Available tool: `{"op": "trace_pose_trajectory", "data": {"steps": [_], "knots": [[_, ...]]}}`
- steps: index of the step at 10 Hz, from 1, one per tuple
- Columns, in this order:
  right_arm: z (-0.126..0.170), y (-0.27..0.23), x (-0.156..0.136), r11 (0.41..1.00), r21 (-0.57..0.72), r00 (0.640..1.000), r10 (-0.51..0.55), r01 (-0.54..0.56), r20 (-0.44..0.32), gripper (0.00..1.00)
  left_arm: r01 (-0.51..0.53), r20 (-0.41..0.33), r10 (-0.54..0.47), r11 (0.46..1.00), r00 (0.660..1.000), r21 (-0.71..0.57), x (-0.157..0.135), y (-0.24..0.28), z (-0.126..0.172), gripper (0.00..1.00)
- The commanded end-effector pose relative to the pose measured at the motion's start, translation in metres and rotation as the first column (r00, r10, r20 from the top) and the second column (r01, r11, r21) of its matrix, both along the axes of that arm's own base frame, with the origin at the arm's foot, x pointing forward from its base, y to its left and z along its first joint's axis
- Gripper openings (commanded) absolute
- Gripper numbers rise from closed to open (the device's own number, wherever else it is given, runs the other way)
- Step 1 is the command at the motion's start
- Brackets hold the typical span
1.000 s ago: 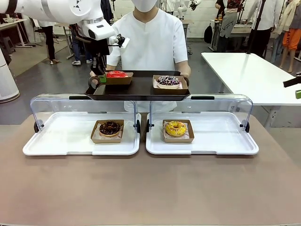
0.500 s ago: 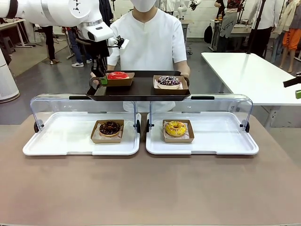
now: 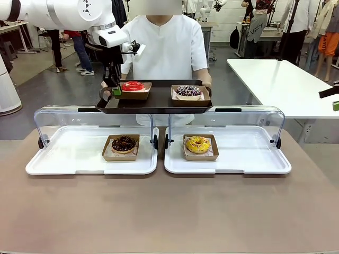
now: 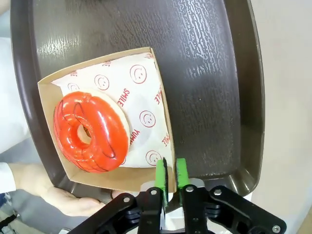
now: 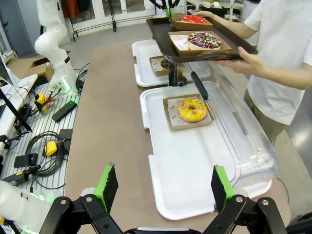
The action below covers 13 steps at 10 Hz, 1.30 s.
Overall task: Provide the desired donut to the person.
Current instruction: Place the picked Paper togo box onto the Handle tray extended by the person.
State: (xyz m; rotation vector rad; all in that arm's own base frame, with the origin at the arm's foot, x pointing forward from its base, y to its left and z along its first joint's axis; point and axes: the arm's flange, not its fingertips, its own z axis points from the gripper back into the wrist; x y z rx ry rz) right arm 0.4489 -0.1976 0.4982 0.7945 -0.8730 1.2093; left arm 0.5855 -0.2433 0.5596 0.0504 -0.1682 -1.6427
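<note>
Two trays (image 3: 69, 159) on brown table (image 3: 169, 211); left end effector (image 4: 170, 173) narrow on carton (image 4: 109, 178), right end effector (image 5: 164, 187) wide.

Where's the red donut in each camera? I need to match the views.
Front: red donut upper left of centre, in a box on the left side of the dark tray.
Left wrist: red donut left of centre, in its box.
Right wrist: red donut top, right of centre, far end of tray.
Shared landmark: the dark tray.

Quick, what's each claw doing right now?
Left claw: closed on the rim of the red donut's box.
Right claw: open, holding nothing.
</note>
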Motion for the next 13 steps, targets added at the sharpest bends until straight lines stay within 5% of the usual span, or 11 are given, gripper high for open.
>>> {"op": "trace_pose_trajectory", "data": {"steps": [1, 2, 3, 12, 13], "knots": [[-0.001, 0.000, 0.001, 1.000, -0.002, 1.000, -0.005, 0.005, 0.001, 1.00, 0.021, -0.008, -0.021, 1.000, 1.000, -0.010, -0.002, 0.003, -0.003, 1.00], [-0.001, 0.000, 0.001, 1.000, -0.002, 1.000, -0.005, 0.005, 0.001, 1.00, 0.027, -0.012, -0.028, 1.000, 1.000, -0.005, -0.002, 0.003, -0.003, 0.64], [-0.001, 0.000, 0.001, 1.000, -0.002, 1.000, -0.005, 0.005, 0.001, 1.00, 0.029, -0.016, -0.029, 1.000, 0.999, -0.004, -0.003, 0.003, -0.003, 1.00], [-0.001, 0.000, 0.001, 1.000, -0.002, 1.000, -0.005, 0.005, 0.001, 1.00, 0.063, -0.001, -0.063, 0.997, 0.998, 0.052, -0.011, 0.005, 0.004, 1.00], [-0.001, 0.000, 0.001, 1.000, -0.002, 1.000, -0.005, 0.005, 0.001, 1.00, 0.061, -0.058, -0.058, 0.997, 0.997, 0.053, -0.017, 0.008, 0.010, 1.00]]}}
